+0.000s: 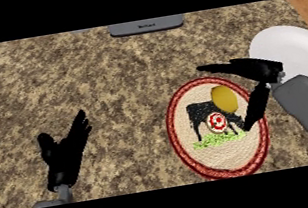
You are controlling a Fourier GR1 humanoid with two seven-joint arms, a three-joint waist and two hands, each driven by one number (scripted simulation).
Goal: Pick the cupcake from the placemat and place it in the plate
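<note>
Cupcake (223, 97): yellow, round from above, sitting on the mat (194, 150) toward its far edge. It lies inside the span of the right hand (260, 73), between the thumb (255, 106) on the near side and the fingers (220, 67) on the far side. No contact is evident; the cupcake appears unlifted.

Right hand: spread wide, fingers stretched leftward beyond the cupcake, thumb angled down just right of it and over the mat's cow picture. It bears nothing.

Left hand (64, 153): at the view's lower left, well apart from the cupcake, fingers straight and up, resting.

Mat: round, woven, red-rimmed, printed with a black cow, a red target mark and green grass. It lies directly under and to the left of the right hand.

Plate (305, 49): white, just behind and to the right of the right hand, partly covered by the wrist and forearm; its left edge is near the mat's rim.

Grey object (146, 25): at the far counter edge, well beyond both hands; its kind cannot be told.

Risks, as judged:
- Closing with the fingers too far beyond the cupcake may shove it across the mat rather than catch it.
- A squeeze high on the soft top may let it tip or slip out.
- The thumb, low over the weave, may drag the mat.
- The forearm over the plate leaves little room; the swing rightward could nudge the plate.
</note>
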